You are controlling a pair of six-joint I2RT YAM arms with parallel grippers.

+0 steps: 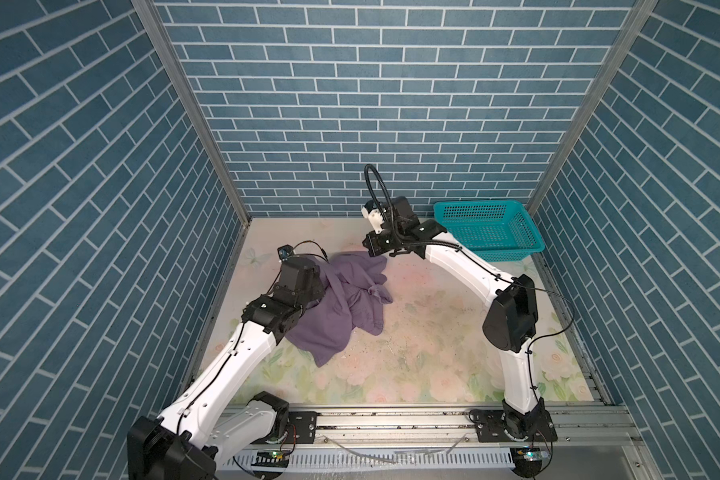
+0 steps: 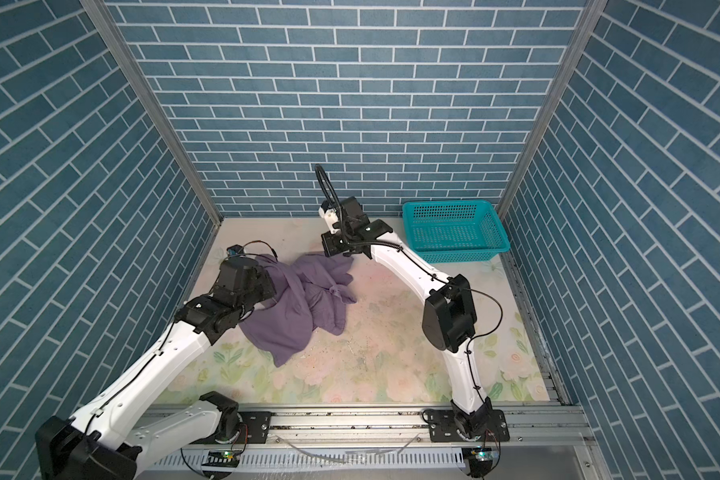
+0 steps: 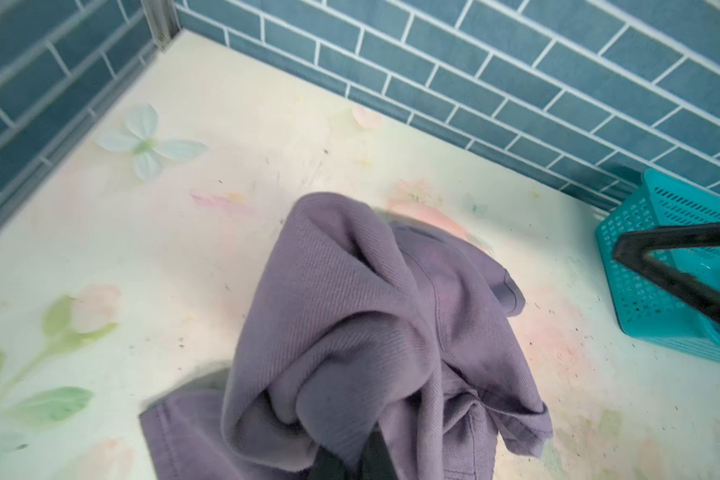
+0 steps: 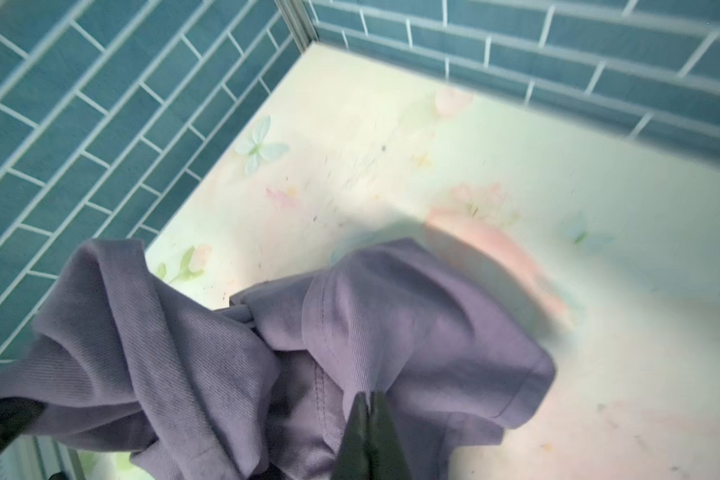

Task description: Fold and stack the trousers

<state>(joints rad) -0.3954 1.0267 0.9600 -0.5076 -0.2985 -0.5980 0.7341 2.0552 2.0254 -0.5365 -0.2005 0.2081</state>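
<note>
Left claw (image 3: 352,459) and right claw (image 4: 368,401) pinch the trousers (image 1: 341,316).

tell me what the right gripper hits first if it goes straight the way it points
The purple trousers: the right gripper is shut on a fold, with more cloth bunched ahead. Past that, probably the floral tabletop; depth is unclear.

A floral-printed table (image 1: 433,340) is seen, scuffed and speckled; the trousers (image 1: 341,311) are heaped crumpled on its left half, and a teal basket (image 1: 491,232) is set in the far right corner.
</note>
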